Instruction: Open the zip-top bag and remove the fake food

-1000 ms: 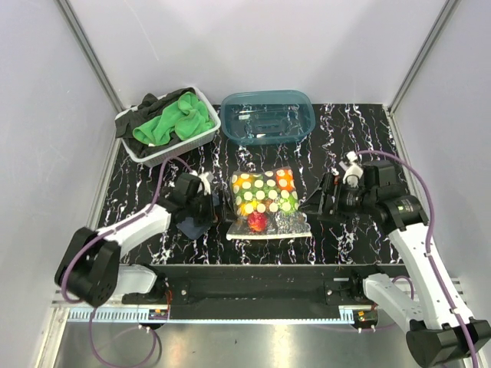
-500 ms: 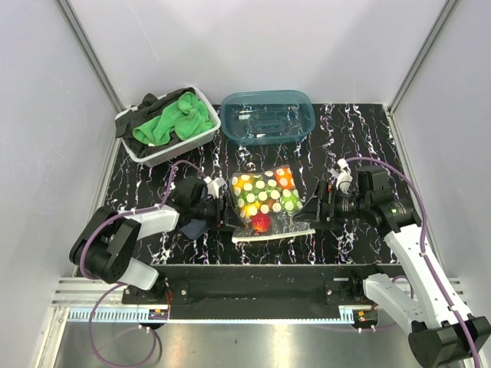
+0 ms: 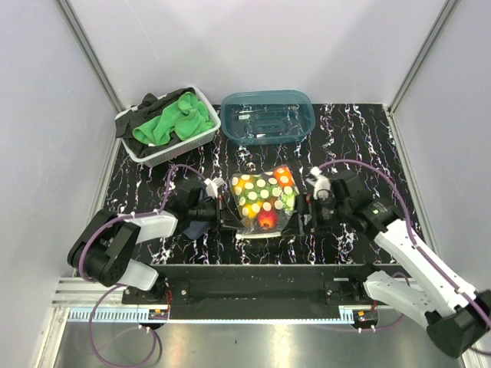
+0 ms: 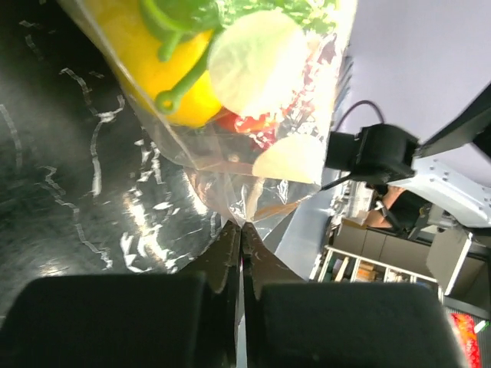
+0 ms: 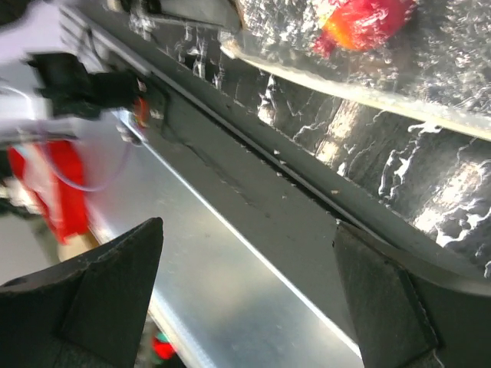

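Note:
The zip-top bag [image 3: 265, 203], clear with white dots, lies mid-table and holds the fake food: orange, yellow, green and red pieces [image 3: 266, 220]. My left gripper [image 3: 225, 215] is at the bag's left edge and shut on the plastic. In the left wrist view the fingertips [image 4: 242, 230] pinch a fold of the bag [image 4: 230, 172], with a yellow fruit [image 4: 157, 73] inside it. My right gripper [image 3: 304, 216] stands open just off the bag's right edge. The right wrist view shows its wide-apart gripper [image 5: 247, 225] with nothing between the fingers, and the bag [image 5: 399, 54] with a red piece [image 5: 360, 19] above.
A white basket [image 3: 201, 138] with green and black cloth stands at the back left. A teal translucent tub [image 3: 267, 116] sits behind the bag. The table's front edge and metal rail [image 3: 253, 270] run just below both grippers.
My left gripper went from open to shut on the bag's left edge. The right arm moved left up to the bag's right edge. The bag shifted and lifted slightly on the left.

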